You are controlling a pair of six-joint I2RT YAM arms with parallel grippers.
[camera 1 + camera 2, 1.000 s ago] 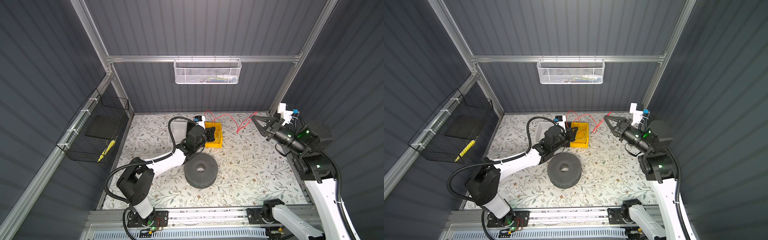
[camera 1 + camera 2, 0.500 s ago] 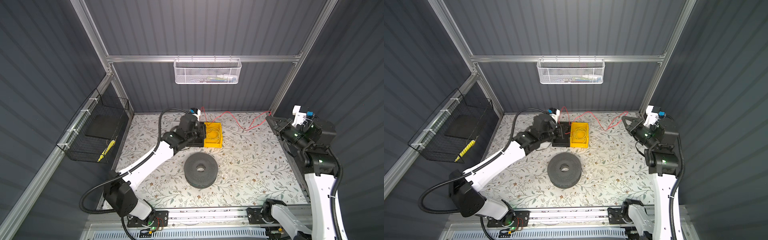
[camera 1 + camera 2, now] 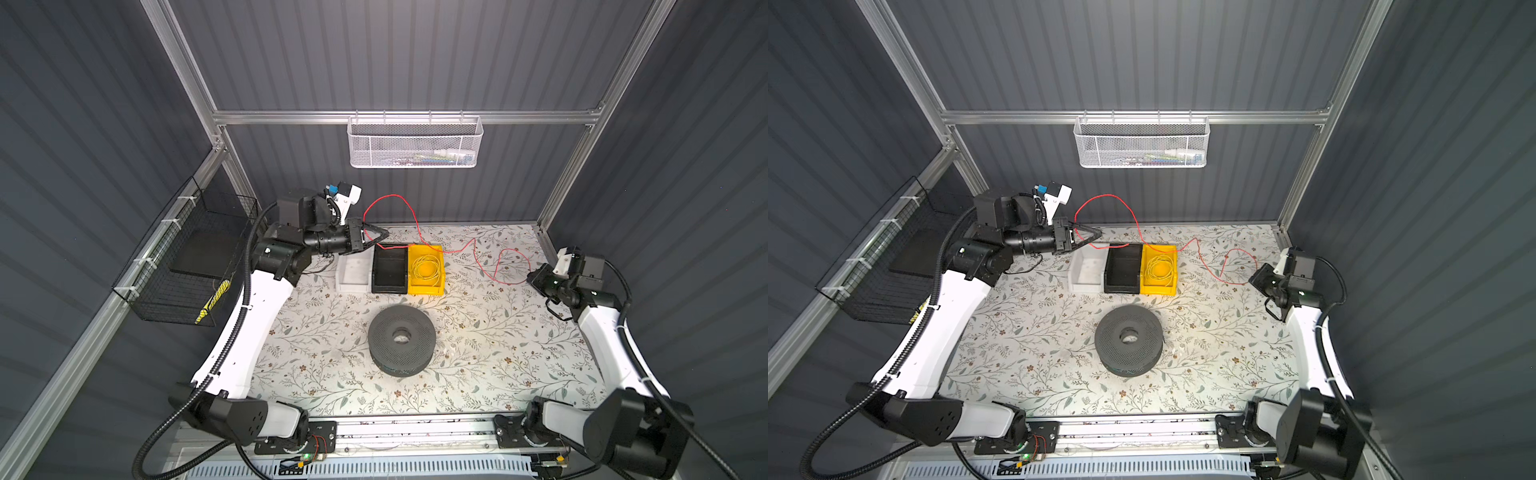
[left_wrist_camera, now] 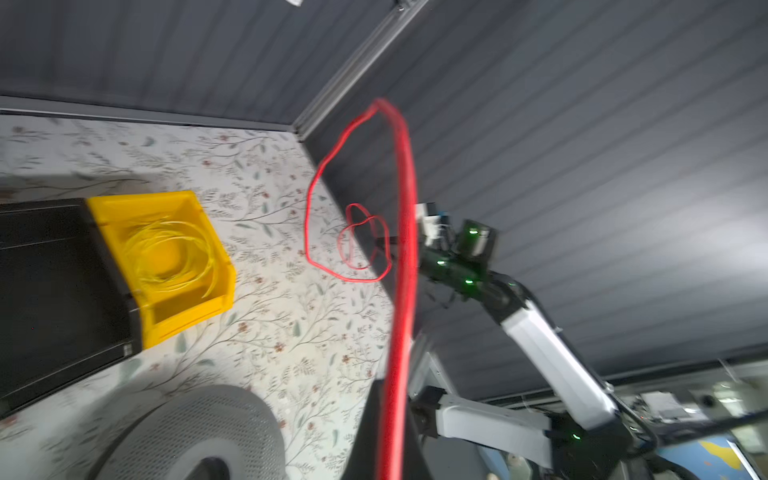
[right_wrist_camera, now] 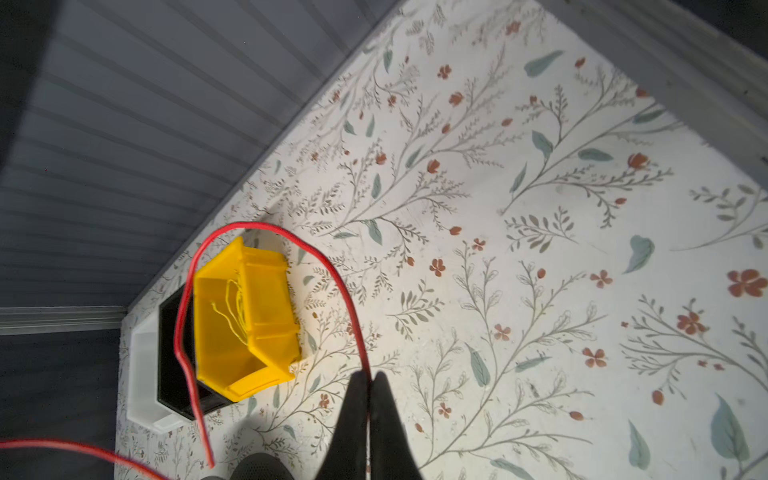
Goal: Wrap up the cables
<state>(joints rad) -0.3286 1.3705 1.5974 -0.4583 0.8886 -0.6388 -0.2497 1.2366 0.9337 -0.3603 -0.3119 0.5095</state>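
A thin red cable [image 3: 473, 246] runs from my left gripper [image 3: 384, 233] in a high loop at the back wall, over the yellow bin, and across the mat to my right gripper [image 3: 530, 276]. In the left wrist view the red cable [image 4: 405, 208] passes between the dark fingers of the left gripper [image 4: 392, 386], which is shut on it. By the right edge of the mat, the right gripper [image 5: 370, 376] is shut on the other end of the red cable [image 5: 332, 266]. A yellow cable [image 3: 424, 266] lies coiled in the yellow bin [image 3: 428, 289].
A black bin [image 3: 388, 286] and a white bin [image 3: 353, 286] stand left of the yellow one. A grey perforated spool [image 3: 402, 334] lies mid-mat. A white mesh basket [image 3: 413, 143] hangs on the back wall, a black wire basket [image 3: 187, 257] on the left wall.
The left gripper has drawn back to the left, off the bins, with the red cable. The right gripper has pulled out to the right edge, and the cable now spans between them.
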